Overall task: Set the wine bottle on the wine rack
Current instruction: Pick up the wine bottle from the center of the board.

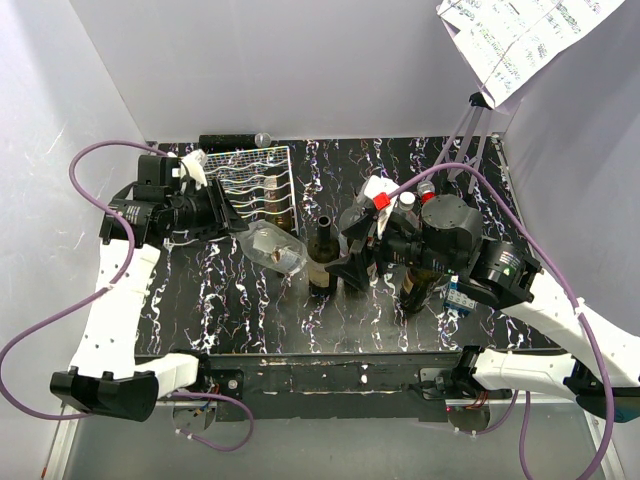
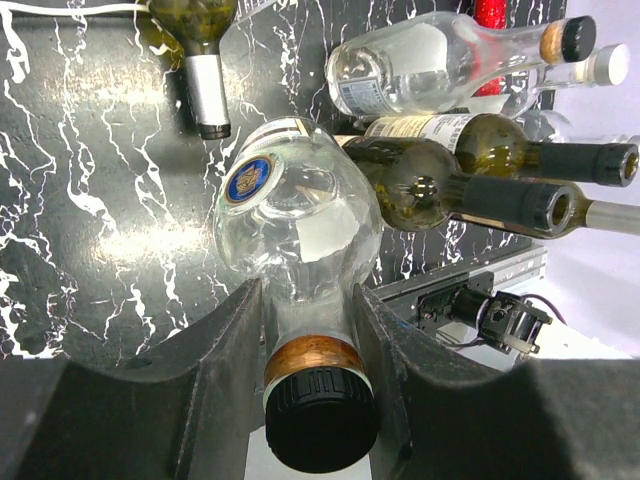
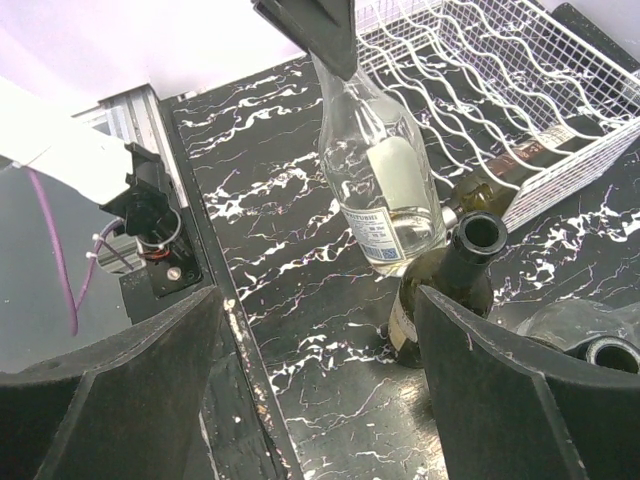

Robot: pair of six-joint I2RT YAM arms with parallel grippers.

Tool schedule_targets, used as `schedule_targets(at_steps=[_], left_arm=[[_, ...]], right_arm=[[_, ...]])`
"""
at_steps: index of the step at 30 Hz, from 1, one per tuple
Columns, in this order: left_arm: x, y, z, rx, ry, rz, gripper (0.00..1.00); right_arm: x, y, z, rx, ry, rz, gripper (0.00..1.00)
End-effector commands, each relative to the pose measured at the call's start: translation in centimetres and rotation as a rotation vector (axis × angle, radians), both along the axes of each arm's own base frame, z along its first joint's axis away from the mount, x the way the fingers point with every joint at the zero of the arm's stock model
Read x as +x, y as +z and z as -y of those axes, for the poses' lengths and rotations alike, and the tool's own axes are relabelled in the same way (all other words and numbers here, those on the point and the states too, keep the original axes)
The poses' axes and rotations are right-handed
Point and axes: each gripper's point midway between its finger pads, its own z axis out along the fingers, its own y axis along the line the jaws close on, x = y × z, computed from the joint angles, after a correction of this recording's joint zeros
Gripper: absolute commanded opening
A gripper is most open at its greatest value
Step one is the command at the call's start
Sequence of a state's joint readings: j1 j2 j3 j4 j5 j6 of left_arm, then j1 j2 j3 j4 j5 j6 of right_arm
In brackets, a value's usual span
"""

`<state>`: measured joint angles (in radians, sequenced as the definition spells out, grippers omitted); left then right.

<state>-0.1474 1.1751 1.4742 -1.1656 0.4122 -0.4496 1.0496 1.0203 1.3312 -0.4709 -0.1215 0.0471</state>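
The wine rack [image 1: 255, 180] sits on the desk [image 1: 250, 310] at its back left. Just in front of the rack's right near corner, the left gripper [image 1: 235, 215] clasps the neck of the wine bottle [image 1: 272, 248], whose base points right and forward. Whether that base touches the desk cannot be told. Just right of it an uncorked bottle [image 1: 322, 255] stands upright near the desk's middle. The right gripper [image 1: 345, 245] hangs just right of this bottle with its jaws spread, touching nothing. Further right, beneath the right arm, a cluster of bottles [image 1: 418, 285] stands close together.
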Motion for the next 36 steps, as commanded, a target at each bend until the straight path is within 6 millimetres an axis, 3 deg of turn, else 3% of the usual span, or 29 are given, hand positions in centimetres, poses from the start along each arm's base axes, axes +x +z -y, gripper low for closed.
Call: schedule_targets(at_steps=[1,17,29,30,36], left_arm=[[0.8,6.8,1.5,-0.136,-0.036,0.209,0.00],[3.8,9.1,-0.1,-0.174,0.055,0.269,0.00],[6.4,11.6,-1.3,-0.194,0.097,0.337,0.00],[7.0,11.7,-2.4,-0.192,0.130,0.342,0.00],[8.4,12.0,-3.1,-0.198,0.164,0.356,0.00]], right_arm=[[0.2,1.5,0.1,0.036,-0.006,0.044,0.85],[0.1,2.9,0.9,0.032,-0.016,0.074,0.85],[0.0,2.8,1.8,0.027,-0.034,0.073,0.85],[0.0,2.8,1.8,0.023,-0.036,0.074,0.85],[0.1,2.6,2.0,0.016,-0.043,0.071,0.85]])
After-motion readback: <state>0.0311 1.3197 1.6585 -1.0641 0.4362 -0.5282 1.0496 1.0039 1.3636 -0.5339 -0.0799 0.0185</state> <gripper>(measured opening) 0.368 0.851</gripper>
